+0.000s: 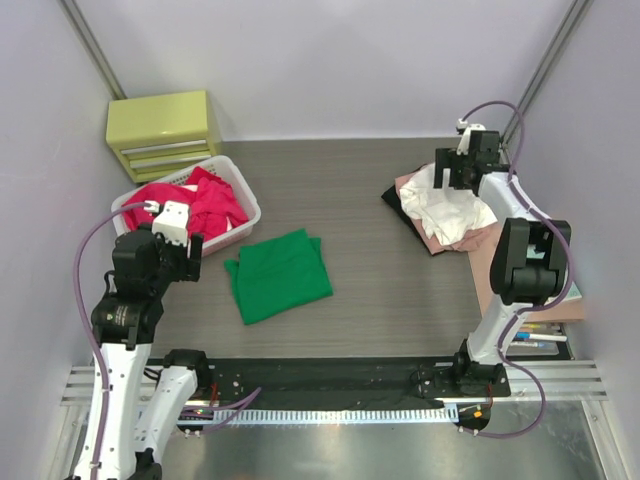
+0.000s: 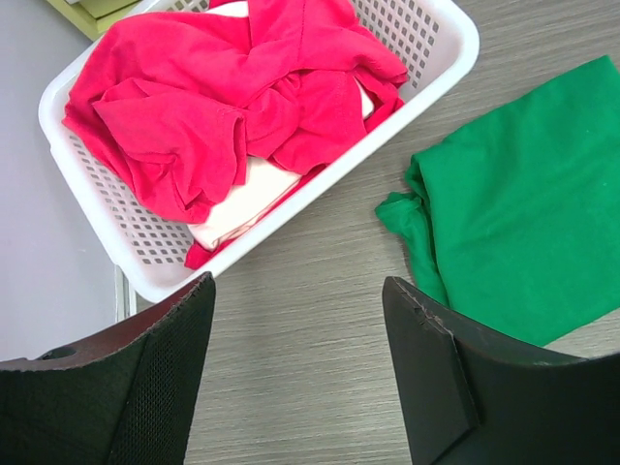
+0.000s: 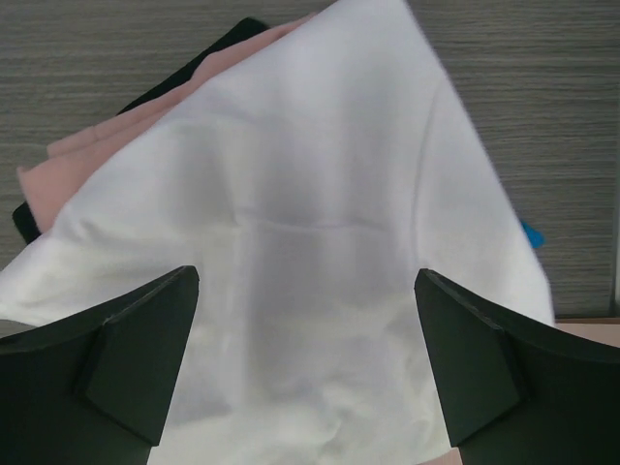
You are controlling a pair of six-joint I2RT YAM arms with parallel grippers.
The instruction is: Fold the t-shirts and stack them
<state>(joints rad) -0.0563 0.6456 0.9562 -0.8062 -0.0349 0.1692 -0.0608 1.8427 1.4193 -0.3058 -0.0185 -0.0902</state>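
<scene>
The green shirt lies flat and roughly folded on the table, left of centre, with its left edge bunched into a small roll. It sits just beside the basket but does not touch it. Crumpled red shirts fill the basket over something white, and one red fold lies just inside the near rim. At the far right a rumpled white shirt tops a pile, with a pink shirt and a black shirt showing under its left edge. The pile lies close to the table's right side. Bare wood-grain table runs between the green shirt and this pile. The left gripper hangs over the strip between basket and green shirt, jaws apart and holding nothing. The right gripper hangs over the white shirt, jaws spread wide and gripping nothing. A yellow-green drawer box stands behind the basket, against the wall.
</scene>
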